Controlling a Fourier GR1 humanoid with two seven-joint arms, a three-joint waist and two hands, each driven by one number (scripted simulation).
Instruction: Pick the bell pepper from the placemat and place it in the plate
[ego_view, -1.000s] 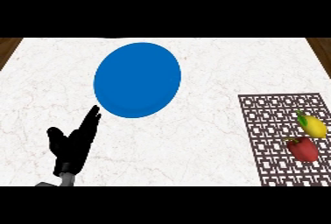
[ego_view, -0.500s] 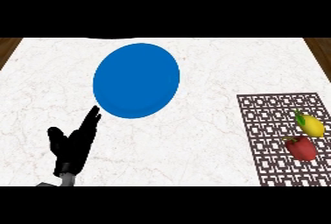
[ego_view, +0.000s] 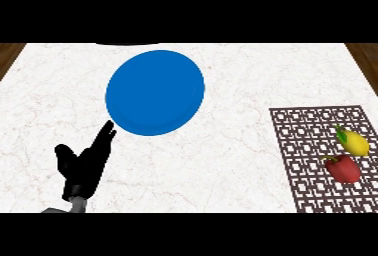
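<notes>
Resting open near the bench's front-left corner, the left hand (ego_view: 83, 165) holds its fingers (ego_view: 105, 134) straight and together, thumb spread aside, clamped on nothing.

The fingertips end just beside the near rim of a smooth, glossy blue plate (ego_view: 155, 92), which holds nothing and sits left of centre on the white marbled bench (ego_view: 236, 75). Well apart, by the right edge, a dark brown fretwork placemat (ego_view: 310, 125), cut off at the front, carries the red bell pepper (ego_view: 343, 168) and, just behind it, a yellow lemon-like fruit (ego_view: 354, 142). The grey forearm is barely visible.
</notes>
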